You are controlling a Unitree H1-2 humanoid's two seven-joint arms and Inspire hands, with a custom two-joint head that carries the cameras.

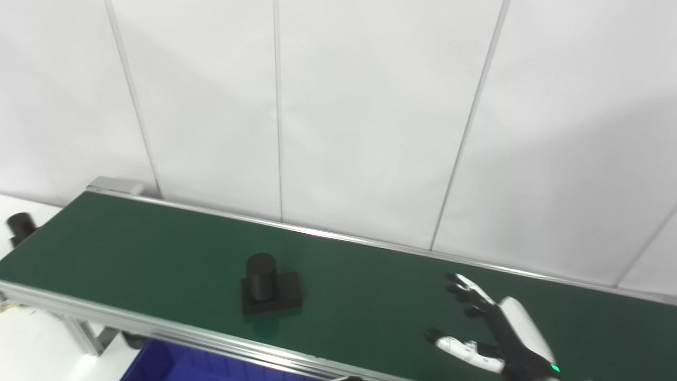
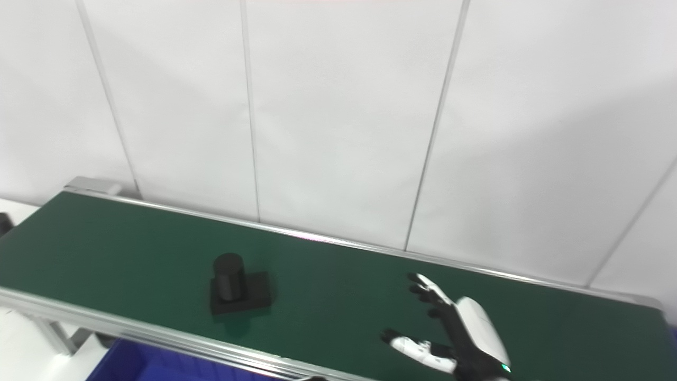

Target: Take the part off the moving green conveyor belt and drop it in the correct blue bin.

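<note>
White panelled wall (image 1: 370, 116) behind — small black cylinder (image 1: 21, 225) far left, off-belt.

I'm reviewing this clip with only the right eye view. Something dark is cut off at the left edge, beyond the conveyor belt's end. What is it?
Observer: The left eye view shows more of it. It is a black cylinder, similar to the post on the black part.
Operator: Is it riding on the belt?
Observer: No. It stands off the green conveyor belt, on the white surface past the belt's left end, well apart from the part.
</note>
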